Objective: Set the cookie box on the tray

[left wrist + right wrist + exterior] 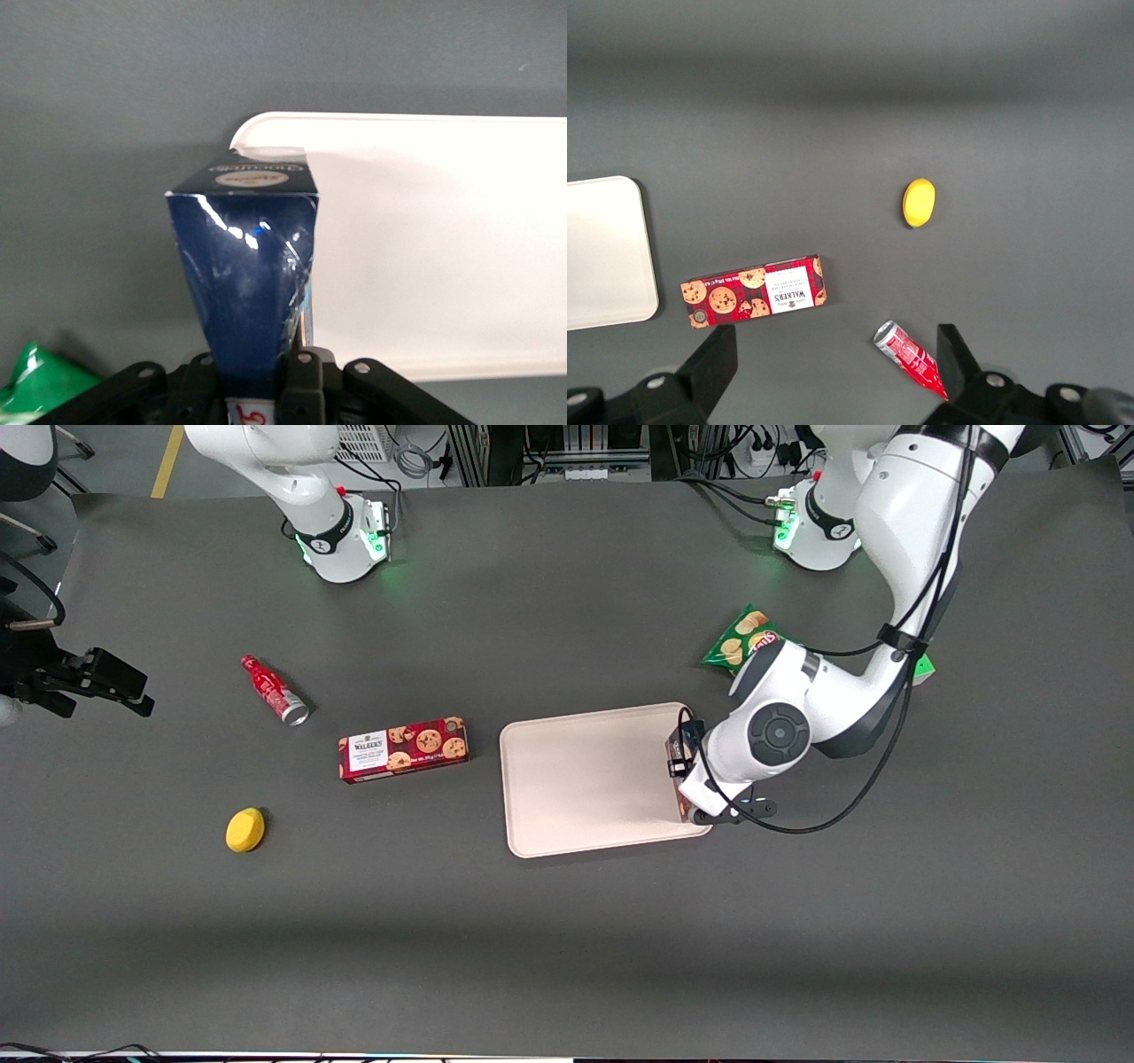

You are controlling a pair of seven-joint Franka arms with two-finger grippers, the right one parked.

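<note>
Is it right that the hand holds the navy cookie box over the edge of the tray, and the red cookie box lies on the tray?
Not quite. The hand does hold the navy cookie box at the tray's edge, but the red cookie box lies on the table beside the tray, toward the parked arm's end. The front view shows this.

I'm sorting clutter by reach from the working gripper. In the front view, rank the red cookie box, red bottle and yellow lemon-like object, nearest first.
The gripper holds the cookie box at the tray's edge.
1. Red cookie box, beside the tray.
2. Red bottle and yellow object, toward the parked arm's end: too close to call.
</note>
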